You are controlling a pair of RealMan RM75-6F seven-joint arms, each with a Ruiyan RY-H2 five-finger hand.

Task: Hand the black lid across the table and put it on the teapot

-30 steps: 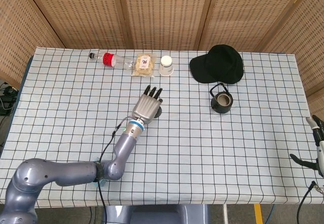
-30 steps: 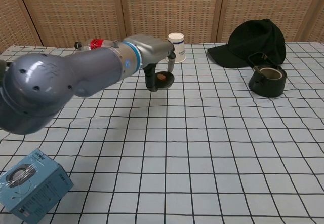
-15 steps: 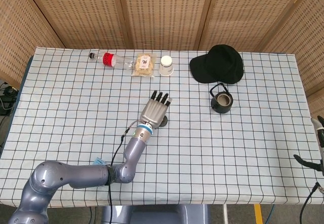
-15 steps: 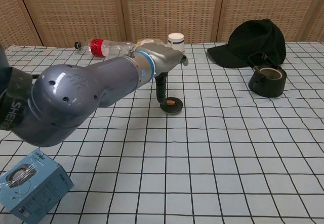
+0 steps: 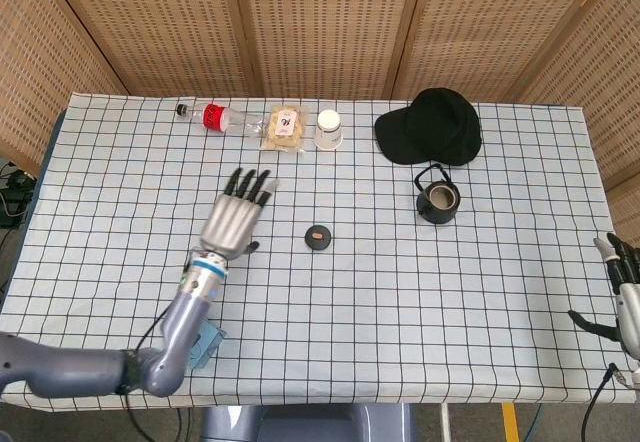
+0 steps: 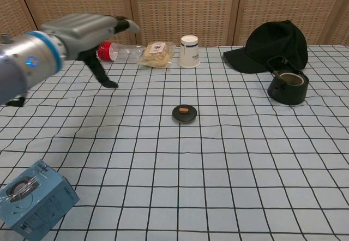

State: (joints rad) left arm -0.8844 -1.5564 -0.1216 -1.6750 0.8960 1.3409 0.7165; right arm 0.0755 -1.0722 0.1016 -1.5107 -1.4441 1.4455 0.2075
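The black lid [image 5: 318,237] with a small brown knob lies flat on the checked cloth near the table's middle, also seen in the chest view [image 6: 184,113]. The black teapot [image 5: 438,200] stands uncovered to the right, in front of the cap, and shows in the chest view too [image 6: 288,86]. My left hand [image 5: 235,218] hovers left of the lid, fingers spread and holding nothing; the chest view shows it blurred [image 6: 92,31]. My right hand [image 5: 626,297] sits at the far right edge of the table, fingers apart and empty.
A black cap [image 5: 433,124] lies behind the teapot. Along the far edge are a white paper cup [image 5: 329,129], a snack bag [image 5: 284,127] and a plastic bottle [image 5: 215,117]. A blue box [image 6: 35,198] sits at the front left.
My left hand let go of the lid at the table's middle and drew back to the left. The lid now lies alone on the cloth. The right hand barely moved.
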